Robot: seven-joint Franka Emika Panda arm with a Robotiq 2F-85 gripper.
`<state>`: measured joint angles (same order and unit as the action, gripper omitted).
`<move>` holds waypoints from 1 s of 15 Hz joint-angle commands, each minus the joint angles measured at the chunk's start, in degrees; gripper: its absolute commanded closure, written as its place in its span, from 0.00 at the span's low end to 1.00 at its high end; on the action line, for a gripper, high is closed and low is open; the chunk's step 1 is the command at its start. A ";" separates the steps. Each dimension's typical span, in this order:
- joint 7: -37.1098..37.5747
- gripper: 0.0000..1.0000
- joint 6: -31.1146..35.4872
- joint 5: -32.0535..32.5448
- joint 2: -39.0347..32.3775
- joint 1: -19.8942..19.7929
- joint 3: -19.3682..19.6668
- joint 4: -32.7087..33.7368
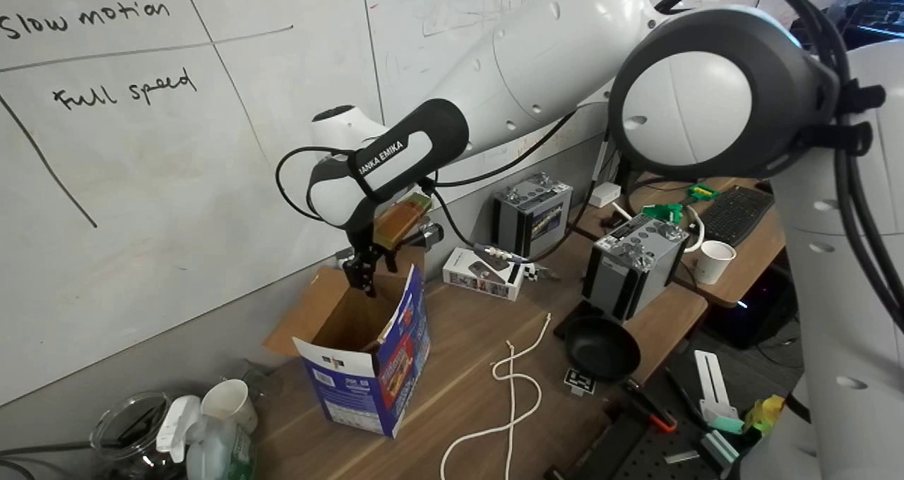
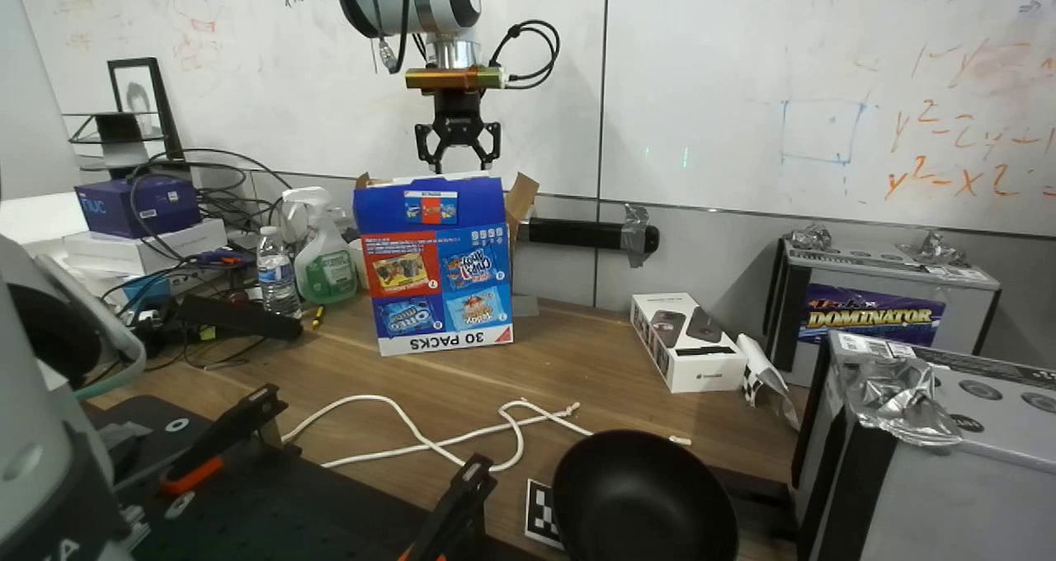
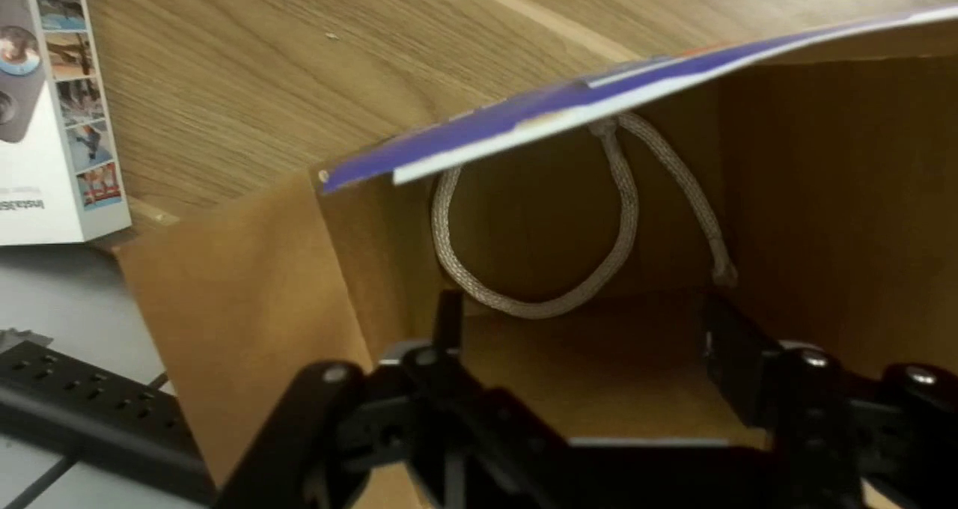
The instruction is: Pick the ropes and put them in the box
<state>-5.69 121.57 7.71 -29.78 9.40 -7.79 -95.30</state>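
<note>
Hanging above the box (image 3: 831, 217) in the wrist view, the claw (image 3: 580, 308) stands wide with nothing between its fingers, while a looped rope (image 3: 630, 213) lies low inside, so part of the job looks done. One rope end shows close to a fingertip; whether they touch I cannot tell, and a hooked end could be pulled back out on the way up. In an exterior view the claw sits over the mouth, near the raised blue side (image 1: 412, 307); leaving sideways could catch that edge or the brown flap (image 1: 311, 312) and tip the box, which looks light. Loose rope (image 1: 512, 425) lies on the table (image 1: 459, 353), strands crossing, one length or two I cannot tell; pinched at the crossing, both strands would probably drag, and anything that long could end up draped over the rim. In an exterior view the black pan (image 2: 643, 495) hides a stretch near one tip, and the strands run out of sight at the dark board (image 2: 313, 511), so a careless pull might snag there or nudge the pan.
</note>
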 commanded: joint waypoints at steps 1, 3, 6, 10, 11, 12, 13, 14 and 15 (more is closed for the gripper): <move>2.45 0.00 -3.80 0.19 5.67 0.24 1.43 -2.34; 4.06 0.00 -5.31 0.42 9.13 0.13 2.09 -4.49; 7.39 0.00 -5.98 0.93 16.11 0.02 2.85 -10.40; 12.38 0.00 -6.33 2.44 25.45 -0.16 3.22 -19.46; 13.51 0.00 -6.39 2.69 27.55 -0.37 3.17 -21.59; 14.96 0.00 -4.88 3.09 30.05 -0.62 3.15 -25.30; 16.36 0.00 -4.34 3.56 31.84 -0.88 3.10 -27.71; 17.61 0.00 -2.22 3.77 33.77 -1.36 3.15 -31.49; 18.97 0.00 -0.81 3.79 34.96 -1.79 3.18 -34.35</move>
<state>9.18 115.57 10.22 -1.79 8.89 -4.53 -119.00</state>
